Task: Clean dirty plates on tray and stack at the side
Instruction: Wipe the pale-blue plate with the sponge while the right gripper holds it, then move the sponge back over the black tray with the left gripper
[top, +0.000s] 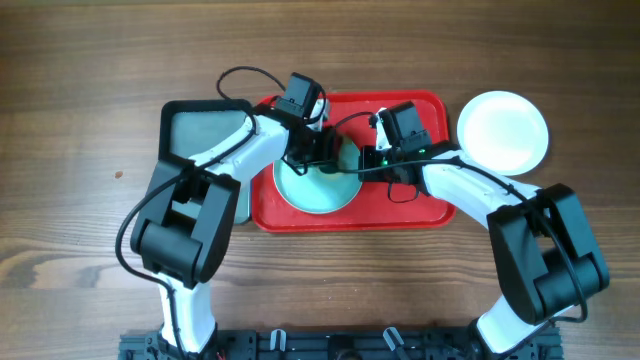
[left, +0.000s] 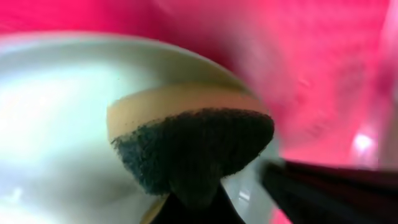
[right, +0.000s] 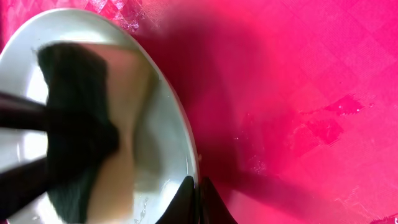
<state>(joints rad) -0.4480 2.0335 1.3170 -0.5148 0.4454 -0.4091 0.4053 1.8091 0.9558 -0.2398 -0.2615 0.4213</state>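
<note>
Pale aqua plate (top: 318, 196) sits right side up in the left half of the red tray (top: 425, 205), close to the near rim. The white plate (top: 503, 130) is off the tray, just beside its far-right corner.

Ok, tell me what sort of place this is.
Probably a robotics test bench staged as a dishwashing station: a wood-grain table, a large red rectangular plastic tray holding a pale aqua round plastic plate, and a tan, dark-faced scrubbing sponge over it.
</note>
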